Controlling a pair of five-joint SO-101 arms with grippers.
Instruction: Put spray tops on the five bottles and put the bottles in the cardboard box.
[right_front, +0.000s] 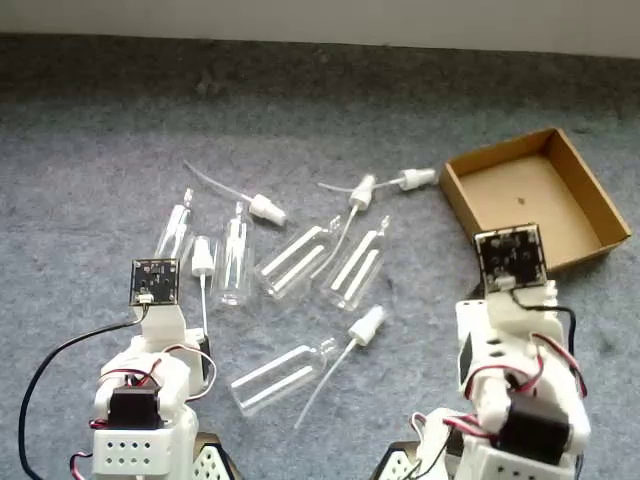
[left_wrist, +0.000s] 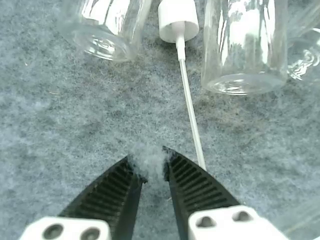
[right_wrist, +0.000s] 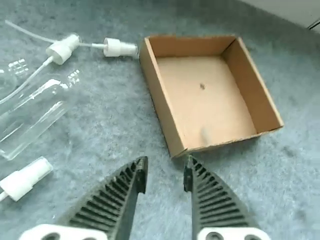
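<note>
Your left gripper (left_wrist: 151, 169): jaws narrowly parted, gripping nothing, tips beside one spray top (left_wrist: 177, 20) tube | your right gripper (right_wrist: 165, 172): jaws apart, unloaded, near the cardboard box (right_wrist: 200, 95) corner | five bottles (right_front: 297, 262) lie uncapped on the carpet (right_front: 100, 150) outside the box, spray tops (right_front: 366, 325) loose among them.

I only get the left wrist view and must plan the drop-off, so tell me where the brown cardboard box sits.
Observer: The brown cardboard box lies empty on the grey carpet, close in front of the right gripper.
Operator: Now count what needs capping.
Observer: Five clear plastic bottles lie on their sides, all uncapped.
Operator: Report the other arm's gripper.
Observer: The right gripper is open and holds nothing.
</note>
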